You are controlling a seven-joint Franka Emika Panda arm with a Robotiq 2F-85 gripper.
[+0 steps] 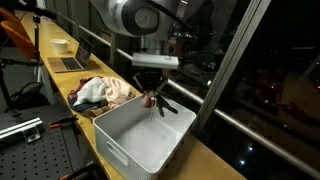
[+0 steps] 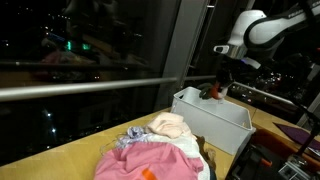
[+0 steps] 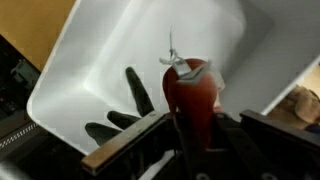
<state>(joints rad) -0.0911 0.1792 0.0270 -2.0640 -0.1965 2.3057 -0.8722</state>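
I read the gripper (image 1: 152, 96) as suspended over the far edge of the white bin (image 1: 120, 142), with its jaws drawn in narrowly on a red object (image 1: 148, 98) held just above the bin's interior. The wrist view confirms the grasp: the red object (image 3: 190, 95) sits clamped between the fingers, with a small pale tag or stem at its top and the bin (image 3: 105, 55) directly beneath it. That view alone shows a black shape (image 3: 137, 95) against the bin floor; I cannot tell what it is. The exterior views supply what the wrist view lacks. A clothes pile (image 1: 105, 92) lies just beside the bin on its left in an exterior view, and in an exterior view from the opposite end the pile (image 2: 160, 150) is nearest the camera, with the bin (image 2: 215, 128) and gripper (image 2: 212, 90) beyond. The supporting surface is a long yellow wooden table (image 1: 62, 88) running along a glass window (image 1: 270, 80) that is dark outside with scattered lights. At the far end of the table stand a laptop (image 1: 72, 62) and a pale bowl (image 1: 60, 45).
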